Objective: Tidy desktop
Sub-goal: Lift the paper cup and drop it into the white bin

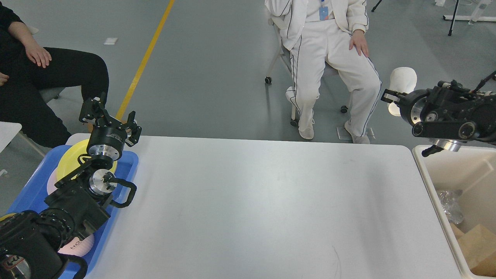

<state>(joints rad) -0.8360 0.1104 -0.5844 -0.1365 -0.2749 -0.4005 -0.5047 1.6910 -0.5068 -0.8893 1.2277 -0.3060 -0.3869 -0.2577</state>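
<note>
The desktop [252, 201] is a large white tabletop filling the middle of the head view, with nothing lying on its surface. My right gripper [392, 99] is shut on a white paper cup [403, 77] and holds it high in the air, beyond the table's far right corner and above the far end of the cream bin. My left gripper [110, 116] is open and empty, raised over the far end of the blue tray at the table's left edge.
The blue tray [130, 164] holds a yellow plate [71, 159] and a pink plate [79, 244]. The cream bin [426, 170] at the right holds crumpled plastic and cardboard. Two people sit beyond the table's far edge.
</note>
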